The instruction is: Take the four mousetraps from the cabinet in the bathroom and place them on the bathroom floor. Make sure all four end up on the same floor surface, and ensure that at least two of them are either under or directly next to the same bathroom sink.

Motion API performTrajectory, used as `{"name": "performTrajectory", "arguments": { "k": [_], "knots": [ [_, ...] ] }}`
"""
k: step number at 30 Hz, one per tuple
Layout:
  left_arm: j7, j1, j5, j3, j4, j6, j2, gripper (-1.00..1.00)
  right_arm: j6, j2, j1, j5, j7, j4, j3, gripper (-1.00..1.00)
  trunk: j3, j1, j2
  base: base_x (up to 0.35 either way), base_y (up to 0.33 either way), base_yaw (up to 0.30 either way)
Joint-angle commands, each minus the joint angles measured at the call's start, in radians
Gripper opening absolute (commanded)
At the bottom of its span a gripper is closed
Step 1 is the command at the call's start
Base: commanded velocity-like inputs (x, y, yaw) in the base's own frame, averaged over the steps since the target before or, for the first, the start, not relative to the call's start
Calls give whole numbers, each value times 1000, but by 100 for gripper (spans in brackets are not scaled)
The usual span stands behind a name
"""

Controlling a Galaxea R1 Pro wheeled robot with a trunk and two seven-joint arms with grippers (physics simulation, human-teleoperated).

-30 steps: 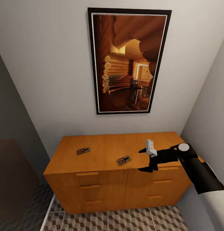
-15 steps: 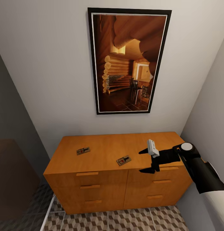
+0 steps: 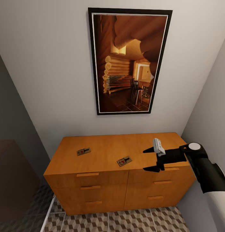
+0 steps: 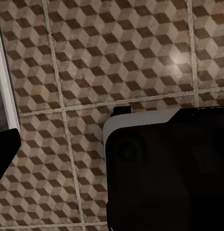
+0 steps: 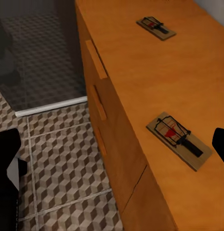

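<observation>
Two mousetraps lie on top of the orange-brown cabinet [image 3: 106,146]: one [image 3: 83,151] toward its left, one [image 3: 124,160] near the front edge at the middle. My right gripper [image 3: 145,160] hovers open over the cabinet's right part, a short way right of the nearer mousetrap, with nothing between its fingers. The right wrist view looks along the cabinet [image 5: 140,77], with the near mousetrap [image 5: 178,139] close ahead and the far mousetrap [image 5: 156,26] beyond. One finger [image 4: 6,151] of my left gripper hangs wide at the edge, over the bathroom floor [image 4: 92,57].
A large framed picture [image 3: 129,61] hangs on the wall above the cabinet. Grey walls close in on both sides. Cube-patterned tiles [image 3: 125,222] lie in front of the drawers. A white threshold strip [image 5: 49,107] borders a darker floor. A dark robot part [image 4: 164,173] blocks part of the left wrist view.
My right gripper has drawn back to the right and slightly up, away from the nearer mousetrap, staying open. Both mousetraps lie where they were.
</observation>
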Motion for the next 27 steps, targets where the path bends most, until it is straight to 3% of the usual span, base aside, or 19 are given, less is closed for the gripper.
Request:
{"name": "performTrajectory", "arguments": {
  "k": [1, 11, 21, 27],
  "knots": [
    [2, -2, 9, -8, 5, -8, -1, 100, 12, 0, -1, 4, 8, -1, -2, 100, -2, 1, -2, 0, 0, 0],
    [1, -2, 9, -8, 5, -8, -1, 100, 21, 2, -1, 3, 11, 6, 9, 100, -2, 1, -2, 0, 0, 0],
    [1, -1, 9, -8, 5, -8, -1, 100, 38, 3, -1, 2, 11, 11, 97, 100, -2, 1, -2, 0, 0, 0],
    [2, -1, 8, -8, 5, -8, -1, 100, 41, 4, -2, 2, 11, 12, 119, 100, -2, 1, -2, 0, 0, 0]
  ]
}}
